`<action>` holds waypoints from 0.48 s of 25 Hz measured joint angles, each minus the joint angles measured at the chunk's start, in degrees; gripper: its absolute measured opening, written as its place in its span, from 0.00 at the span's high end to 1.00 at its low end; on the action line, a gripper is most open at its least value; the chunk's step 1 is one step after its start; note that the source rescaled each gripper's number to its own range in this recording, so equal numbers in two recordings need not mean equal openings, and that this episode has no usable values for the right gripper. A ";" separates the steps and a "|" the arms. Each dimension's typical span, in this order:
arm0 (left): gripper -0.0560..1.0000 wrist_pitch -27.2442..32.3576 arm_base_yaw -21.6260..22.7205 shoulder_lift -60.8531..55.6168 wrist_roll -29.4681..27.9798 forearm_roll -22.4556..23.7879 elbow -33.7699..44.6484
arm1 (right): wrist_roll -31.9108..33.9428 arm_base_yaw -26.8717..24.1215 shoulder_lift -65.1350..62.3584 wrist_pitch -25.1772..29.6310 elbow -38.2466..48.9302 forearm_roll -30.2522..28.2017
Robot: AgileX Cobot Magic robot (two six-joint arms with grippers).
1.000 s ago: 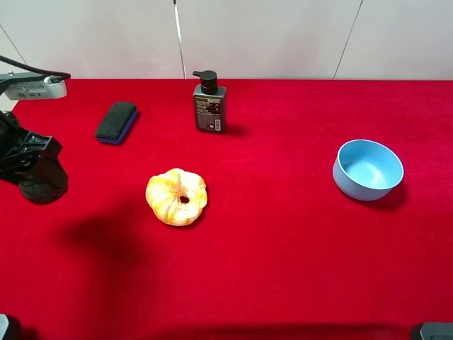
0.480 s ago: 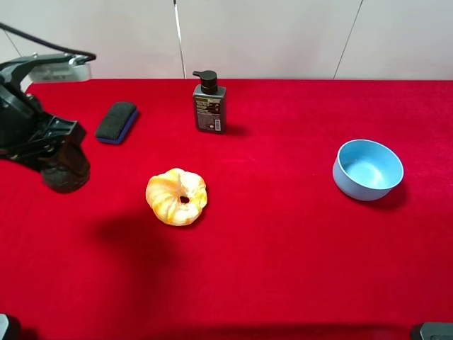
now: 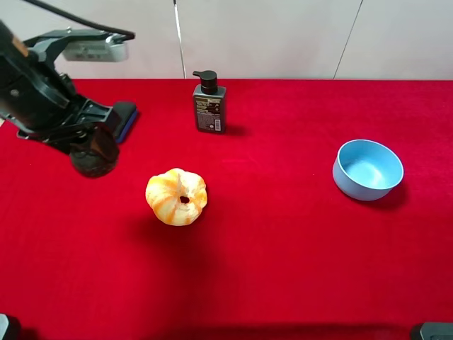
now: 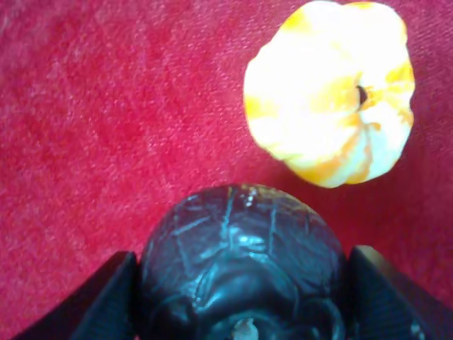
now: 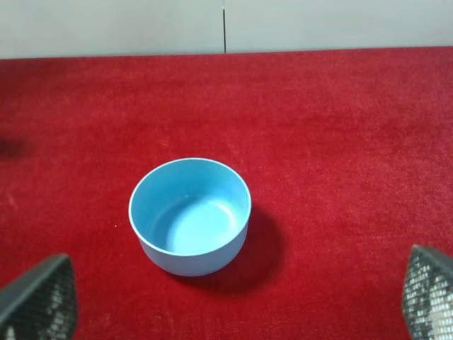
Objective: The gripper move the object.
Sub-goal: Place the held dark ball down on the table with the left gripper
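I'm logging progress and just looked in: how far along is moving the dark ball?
Done: the pick-up. The left pincer is shut on the dark ball, which looks lifted off the red cloth.
In hand: the carry, with the ball near the orange pumpkin-shaped thing, not touching it.
Left: setting it down and opening the pincer; the pictures do not show where.

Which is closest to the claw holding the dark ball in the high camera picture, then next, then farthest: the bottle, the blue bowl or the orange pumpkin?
From the left gripper, shut on the ball:
1. The pumpkin, just to its right, toward the front.
2. The bottle, at the back.
3. The bowl, far over on the right side.
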 joint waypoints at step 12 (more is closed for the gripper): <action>0.94 1.48 -10.10 9.83 -2.85 1.10 -8.97 | 0.00 0.00 0.00 0.00 0.00 0.00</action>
